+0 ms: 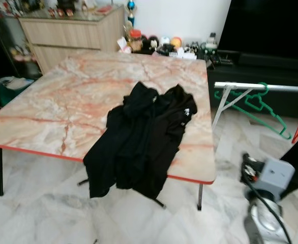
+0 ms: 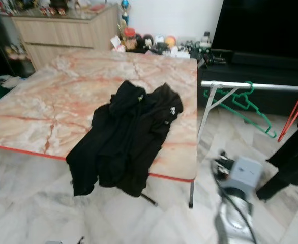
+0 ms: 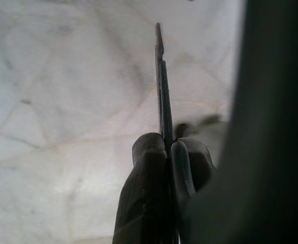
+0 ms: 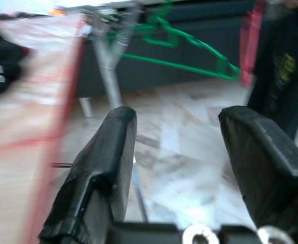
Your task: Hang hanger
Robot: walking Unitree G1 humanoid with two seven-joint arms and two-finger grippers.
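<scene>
A green hanger [image 1: 253, 108] already hangs by its hook on the silver rail [image 1: 263, 87] of a drying rack standing just beside the marble-patterned desk [image 1: 52, 107], so by the look of it the hanging step is done. An orange-red hanger [image 2: 296, 116] hangs further along the same rail, next to a dark garment [image 2: 291, 152] on the rack.

The right end effector [image 4: 177, 152] is empty, its two black fingers spread wide apart, and it points toward the rack's leg and the green hanger from well above desk height beside the desk edge, apart from both; the right arm [image 1: 266, 203] shows low in the head views. That gap suggests a release rather than a reach (a judgement only).

The left end effector [image 3: 167, 157] hangs over the pale tiled floor [image 3: 62, 101] with its fingers pressed together, a thin dark object held between them.

A black jacket [image 1: 139, 137] lies crumpled on the desk, one part draping over the near edge, untouched by either arm
</scene>
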